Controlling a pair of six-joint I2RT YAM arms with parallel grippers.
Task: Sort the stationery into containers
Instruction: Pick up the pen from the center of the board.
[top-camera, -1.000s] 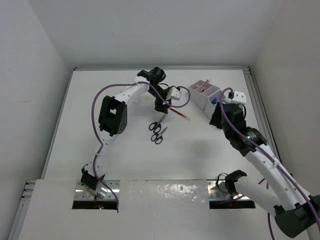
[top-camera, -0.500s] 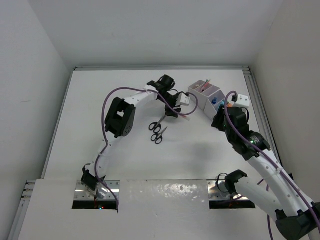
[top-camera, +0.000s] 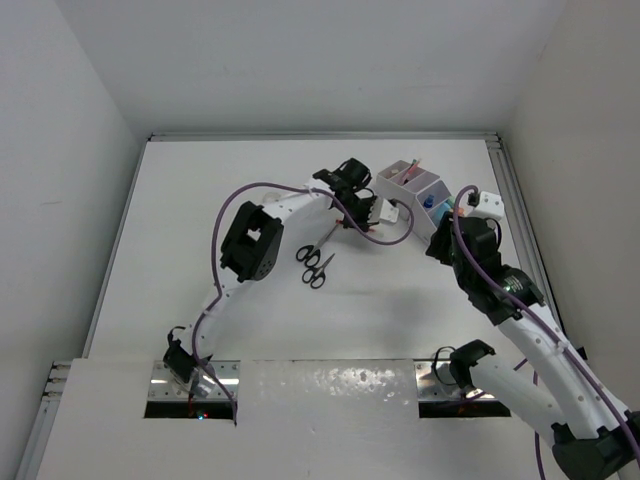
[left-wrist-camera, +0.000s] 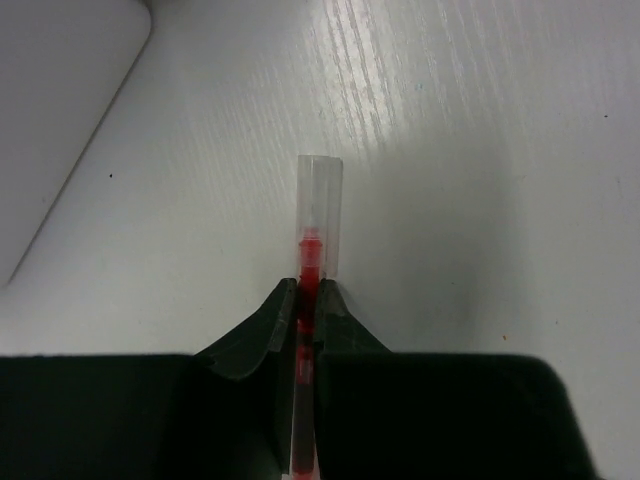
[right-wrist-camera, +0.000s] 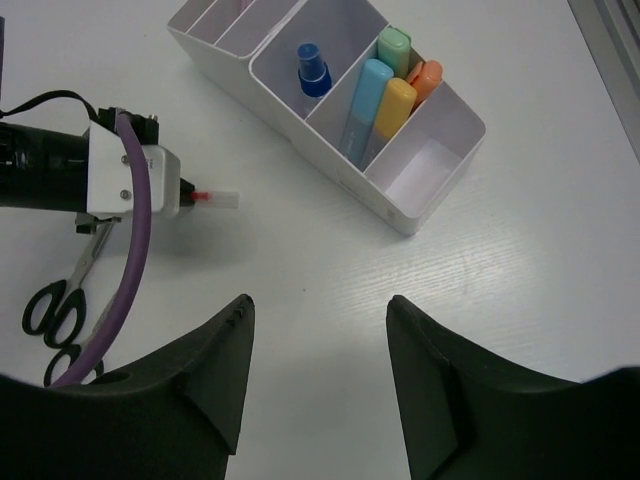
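My left gripper (left-wrist-camera: 310, 290) is shut on a thin red pen (left-wrist-camera: 318, 225) with a clear cap, which sticks out past the fingertips just over the table. From above, the left gripper (top-camera: 365, 222) sits just left of the white organiser (top-camera: 405, 203). Its compartments hold a blue-capped bottle (right-wrist-camera: 312, 68) and pastel highlighters (right-wrist-camera: 372, 95). Two black-handled scissors (top-camera: 318, 262) lie on the table left of the pen. My right gripper (right-wrist-camera: 320, 310) hangs open over bare table, near the organiser's front corner, holding nothing.
The left arm's purple cable (right-wrist-camera: 128, 260) loops across the table between the scissors (right-wrist-camera: 60, 300) and the organiser (right-wrist-camera: 415, 215). A raised metal rail (top-camera: 515, 215) runs along the table's right edge, close behind the organiser.
The left gripper has slid right toward the organiser and has shut on the red pen. The right arm has shifted only slightly and stays open.
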